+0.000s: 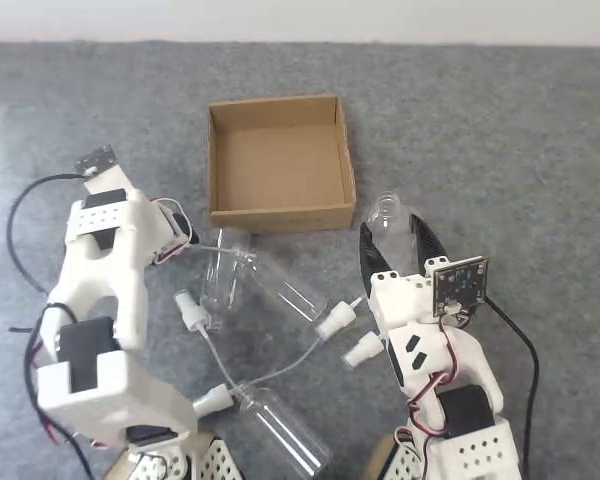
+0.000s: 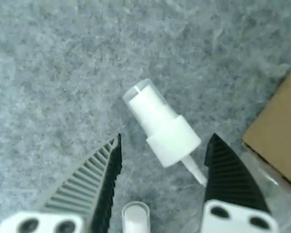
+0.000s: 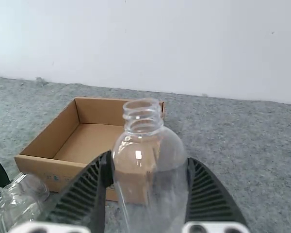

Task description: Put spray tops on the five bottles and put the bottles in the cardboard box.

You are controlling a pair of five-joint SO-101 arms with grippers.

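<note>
Clear bottle (image 3: pixel 143 116) upright, pinched between fingers of right gripper (image 3: pixel 146 162).

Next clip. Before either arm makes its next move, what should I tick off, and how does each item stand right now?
1. Is the upright bottle held in the right gripper, with a finger against each side? ok.
2. Is that bottle's neck bare, ready for a top? ok.
3. Does the spray top lie between the fingers of the left gripper? ok.
4. Is that spray top gripped? not ok, the fingers stand open and clear of it.
5. Does the cardboard box have room for bottles? ok.
</note>
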